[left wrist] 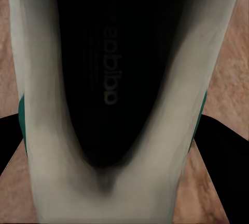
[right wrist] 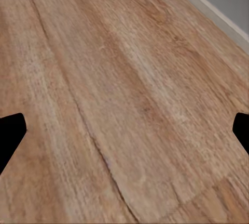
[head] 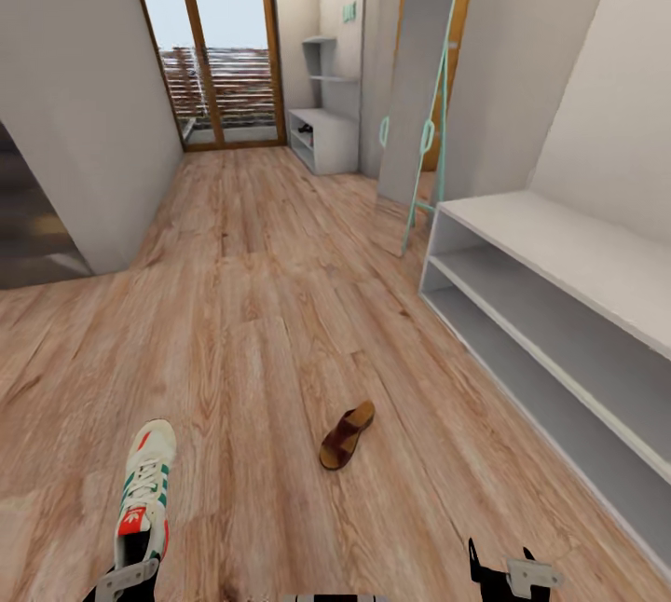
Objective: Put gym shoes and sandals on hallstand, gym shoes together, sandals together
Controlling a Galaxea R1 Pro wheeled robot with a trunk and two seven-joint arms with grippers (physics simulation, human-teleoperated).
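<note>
While a sandal [head: 347, 435] lies mid-floor, a mirror [head: 417, 80] leans beyond.

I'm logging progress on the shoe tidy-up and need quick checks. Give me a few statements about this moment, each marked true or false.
1. The left gripper holds a gym shoe. True.
2. A sandal lies on the corridor floor. True.
3. The right gripper grips the sandal. False: it is open over bare floor.
4. The hallstand stands beside the robot. False: it stands far down the corridor by the glass door.
</note>
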